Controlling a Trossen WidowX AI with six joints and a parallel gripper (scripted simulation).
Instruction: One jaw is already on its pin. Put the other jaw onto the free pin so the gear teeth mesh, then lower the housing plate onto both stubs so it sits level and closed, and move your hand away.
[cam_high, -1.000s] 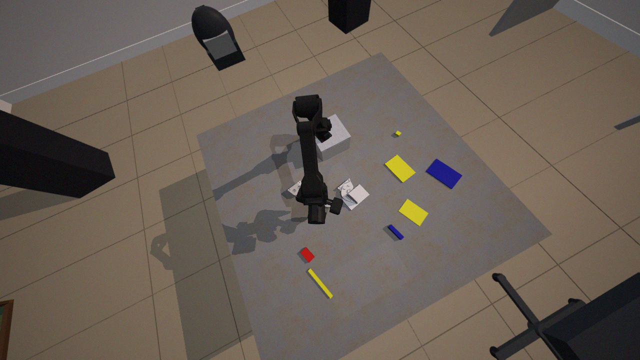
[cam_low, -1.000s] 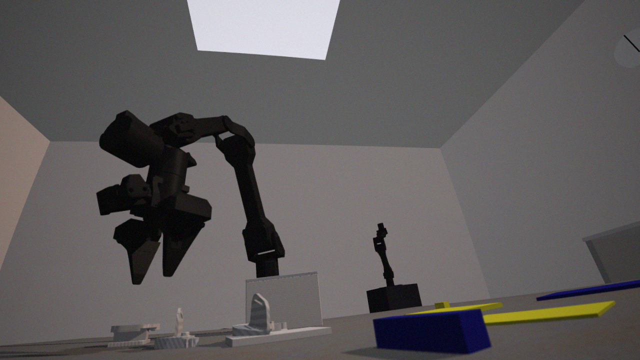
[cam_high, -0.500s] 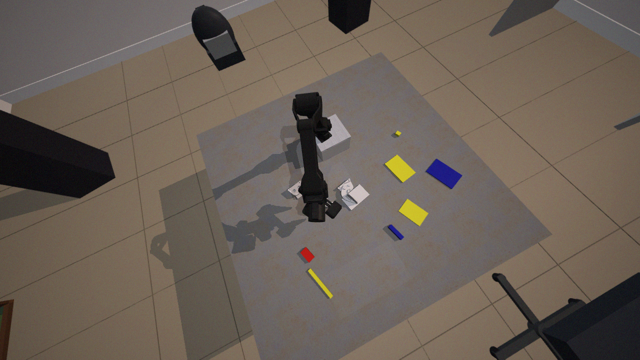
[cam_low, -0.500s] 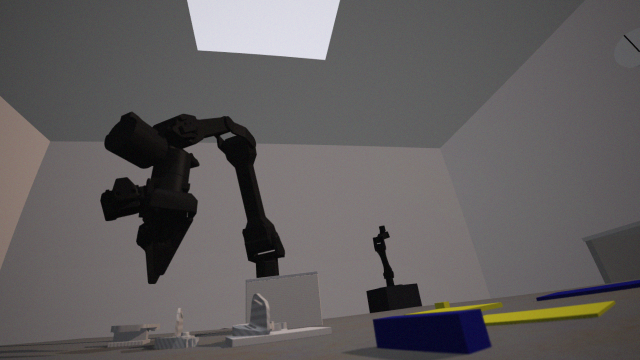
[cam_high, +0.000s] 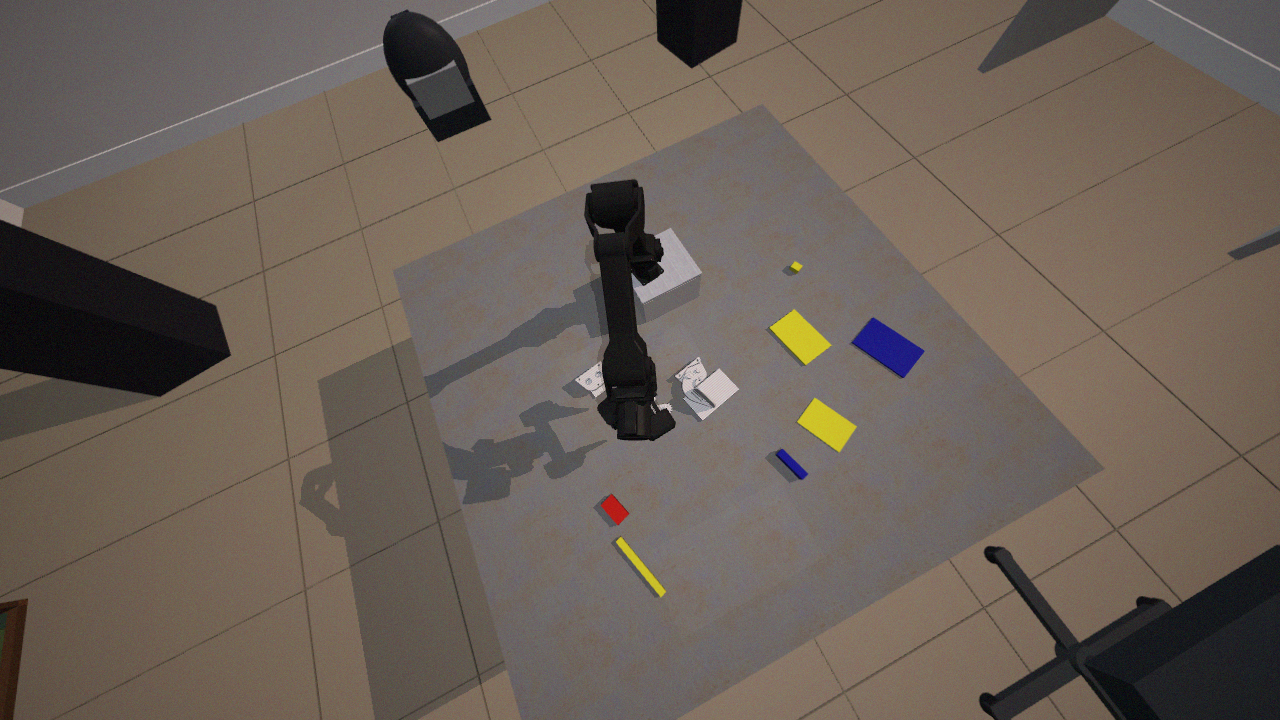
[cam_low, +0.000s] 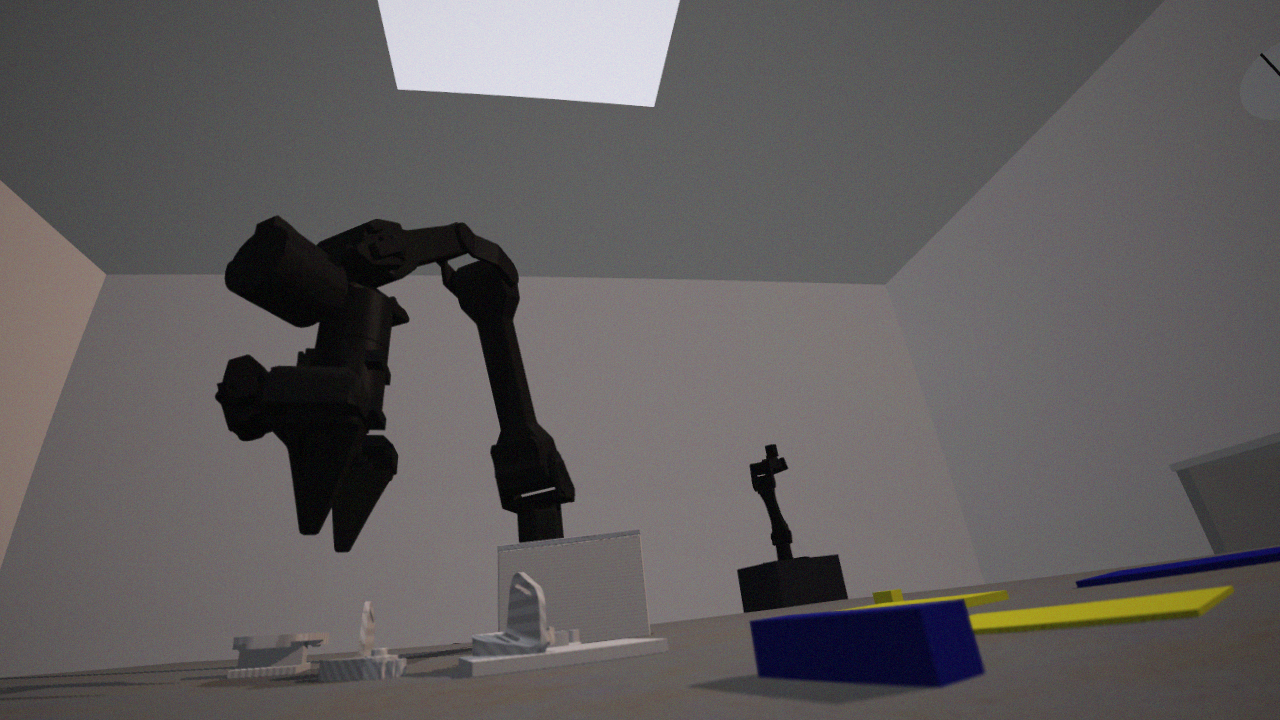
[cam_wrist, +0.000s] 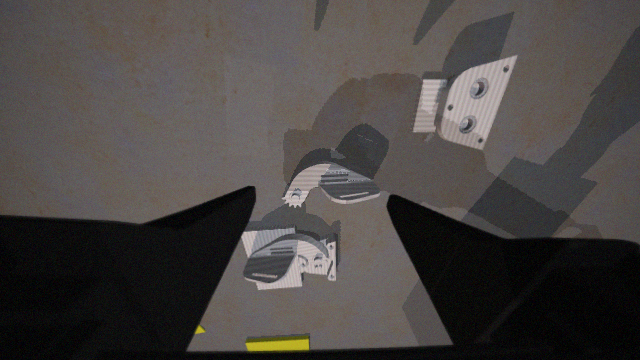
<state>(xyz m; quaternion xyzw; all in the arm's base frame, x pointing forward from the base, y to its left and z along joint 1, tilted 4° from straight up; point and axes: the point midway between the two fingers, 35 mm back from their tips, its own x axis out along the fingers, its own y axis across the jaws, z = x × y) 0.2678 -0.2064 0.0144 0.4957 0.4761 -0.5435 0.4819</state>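
My gripper (cam_low: 326, 540) (cam_wrist: 324, 196) is open and empty, pointing down high above the loose jaw. The loose white jaw (cam_low: 362, 667) (cam_wrist: 310, 175) lies on the table, its toothed end toward the base and its blade upright; the arm mostly hides it in the top view. The white base (cam_high: 702, 412) (cam_low: 617, 651) (cam_wrist: 280, 286) carries the mounted jaw (cam_high: 717, 387) (cam_low: 526, 613) (cam_wrist: 270, 265), and a short pin shows beside it. The housing plate (cam_high: 586, 383) (cam_low: 277, 641) (cam_wrist: 492, 95) lies apart, with two large holes and a ribbed block at its edge.
A white box (cam_high: 673, 264) (cam_low: 572, 591) stands by the arm's foot. A blue block (cam_high: 791, 463) (cam_low: 859, 644), two yellow plates (cam_high: 800, 337) (cam_high: 826, 424) and a blue plate (cam_high: 887, 347) lie beyond the base. A red block (cam_high: 614, 508) and a yellow bar (cam_high: 640, 566) lie on the other side.
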